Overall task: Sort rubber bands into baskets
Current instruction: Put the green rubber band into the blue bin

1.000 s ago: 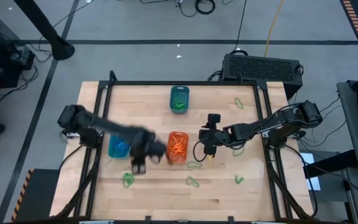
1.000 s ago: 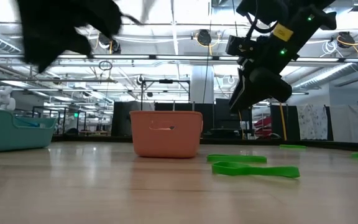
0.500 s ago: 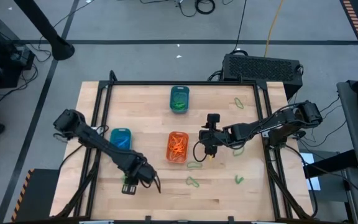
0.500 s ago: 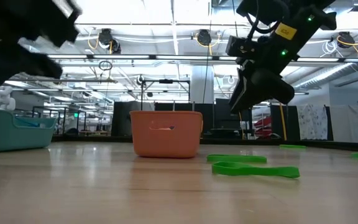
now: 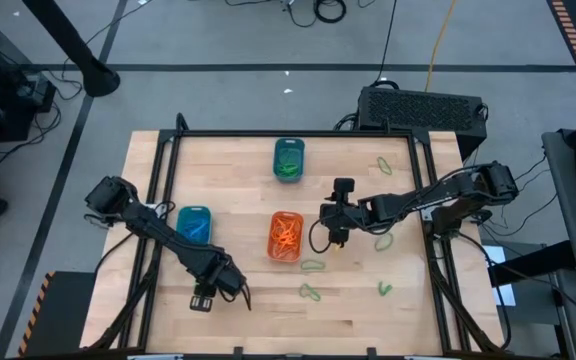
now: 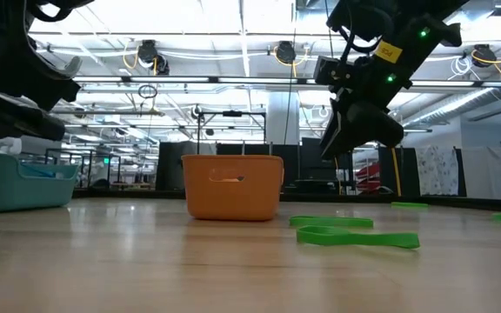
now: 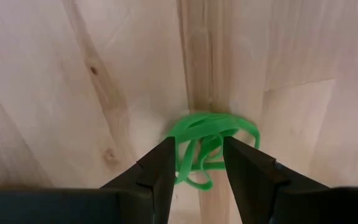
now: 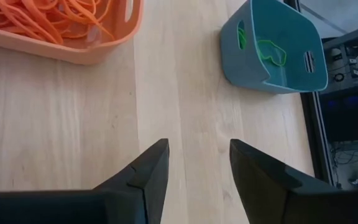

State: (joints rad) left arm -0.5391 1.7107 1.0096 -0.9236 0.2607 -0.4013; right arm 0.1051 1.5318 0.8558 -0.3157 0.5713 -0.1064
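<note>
From above, your left gripper (image 5: 208,296) sits near the turquoise-blue basket, toward the table's front-left. Its wrist camera shows jaws apart, straddling a green band bundle (image 7: 207,147). Your right gripper (image 8: 196,163) hovers beside the orange basket, jaws apart.

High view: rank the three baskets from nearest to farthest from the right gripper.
Measured from the right gripper, right of table centre:
1. Orange basket, just beside it towards the left arm.
2. Dark teal basket, near the far edge.
3. Turquoise-blue basket, on the left arm's side.
</note>
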